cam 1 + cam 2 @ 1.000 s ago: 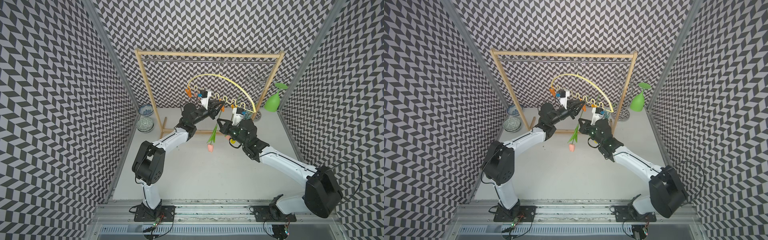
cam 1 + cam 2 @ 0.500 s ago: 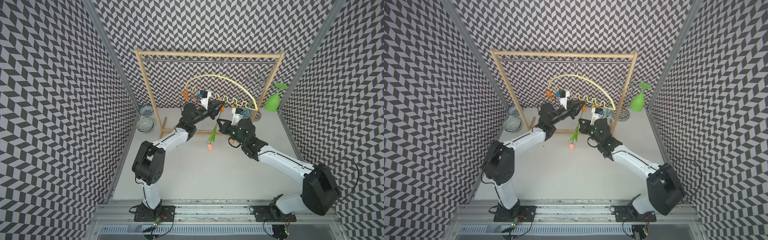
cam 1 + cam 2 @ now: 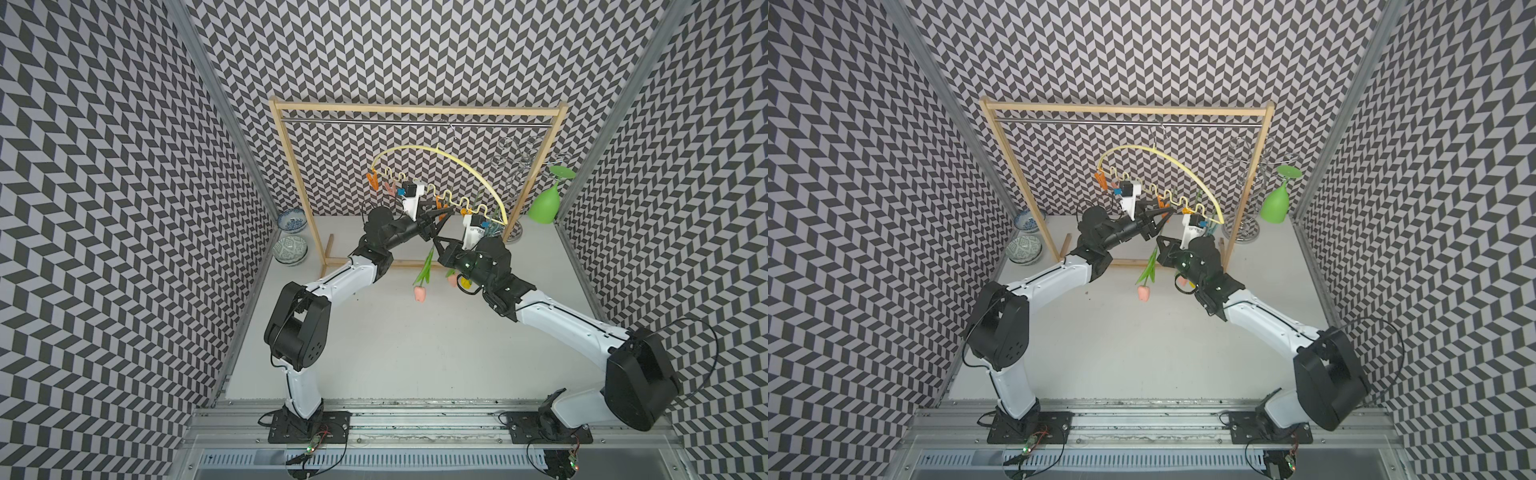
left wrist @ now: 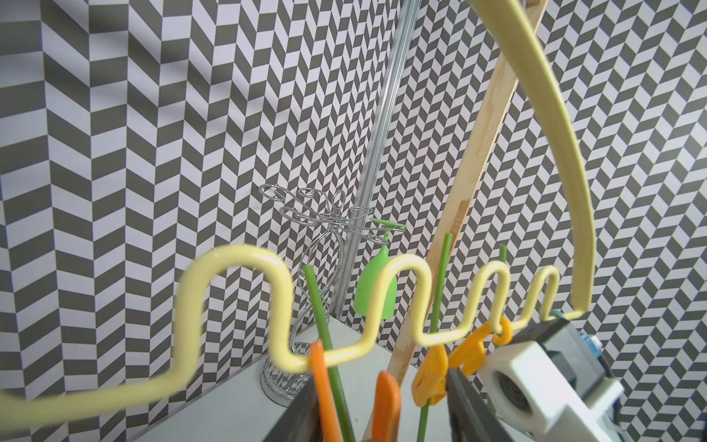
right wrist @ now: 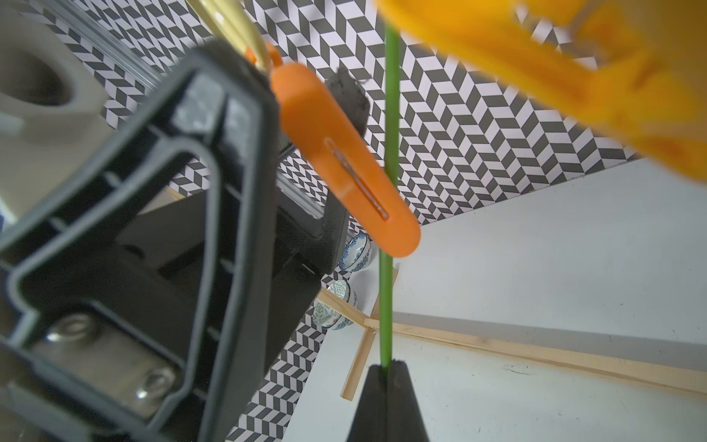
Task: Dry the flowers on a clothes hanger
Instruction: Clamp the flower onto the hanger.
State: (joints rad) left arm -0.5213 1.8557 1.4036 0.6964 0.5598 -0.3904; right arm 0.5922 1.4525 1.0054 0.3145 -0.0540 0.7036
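Right wrist view shows a thin green stem [image 5: 387,298] nipped between the pressed-together tips of the right gripper [image 5: 386,370]. Higher up, that stem crosses the lower end of an orange peg [image 5: 344,164], though whether the peg actually bites it cannot be told from here. In both top views the stem belongs to a pink tulip [image 3: 419,293] [image 3: 1144,292] that hangs head-down in the air above the table [image 3: 415,353], its leaves just above the bloom and its stem rising past the right gripper's tips to the peg. A second pink tulip [image 3: 452,279] and a yellow tulip [image 3: 465,284] hang head-down just beside it (both half hidden under the right arm's wrist). Their stems show in the left wrist view rising behind the wavy bar, next to yellow-orange pegs [image 4: 430,377]. The pegs dangle from the wavy lower bar of the pale yellow clothes hanger [image 4: 237,255], which hangs by its metal hook from the rail of a wooden rack [image 3: 415,109] at the back of the table. The left gripper [image 3: 440,222] [image 4: 380,386] is raised to that bar with its fingers spread, one on each side of the orange peg. Behind the rack's right post stands a silver wire stand [image 4: 281,382] with a green glass [image 3: 544,205] hung upside down on it. Two patterned bowls [image 3: 291,249] sit by the left wall, near the rack's left foot.
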